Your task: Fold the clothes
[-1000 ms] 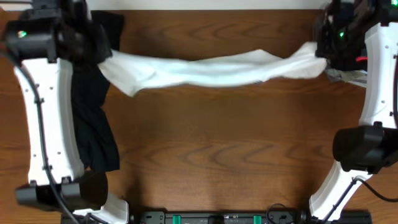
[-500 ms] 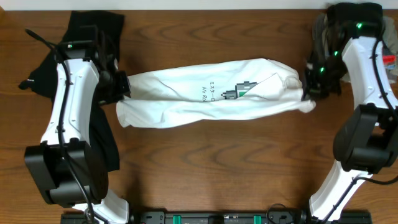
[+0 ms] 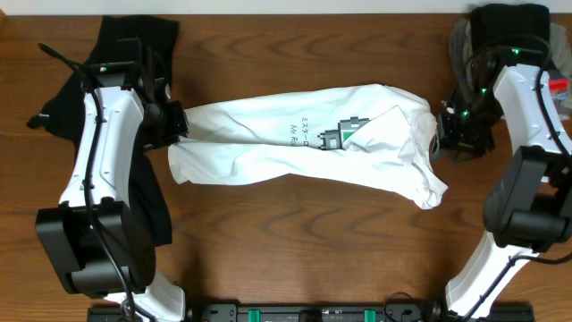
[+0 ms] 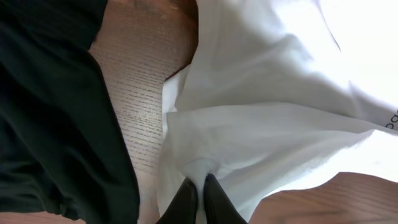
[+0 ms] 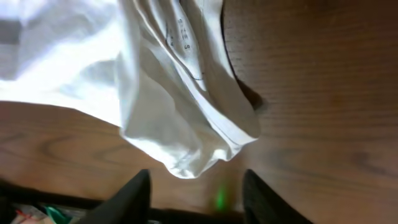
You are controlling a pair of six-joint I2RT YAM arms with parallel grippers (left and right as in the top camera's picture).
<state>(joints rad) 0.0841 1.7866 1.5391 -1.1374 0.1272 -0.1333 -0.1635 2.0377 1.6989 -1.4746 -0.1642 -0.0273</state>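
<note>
The white T-shirt lies bunched crosswise on the counter at frame centre. We judge that the left hand, clamped on its left end, anchors it for spreading. The right hand stands open just beside the right end, gripping nothing, and the black garment lies at frame left.

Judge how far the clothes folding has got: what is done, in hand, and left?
Done: white T-shirt lies bunched on the table, no neat fold. In hand: left gripper pinches one end; right gripper is open by the other. Left: flattening and folding it, plus the black garment.
</note>
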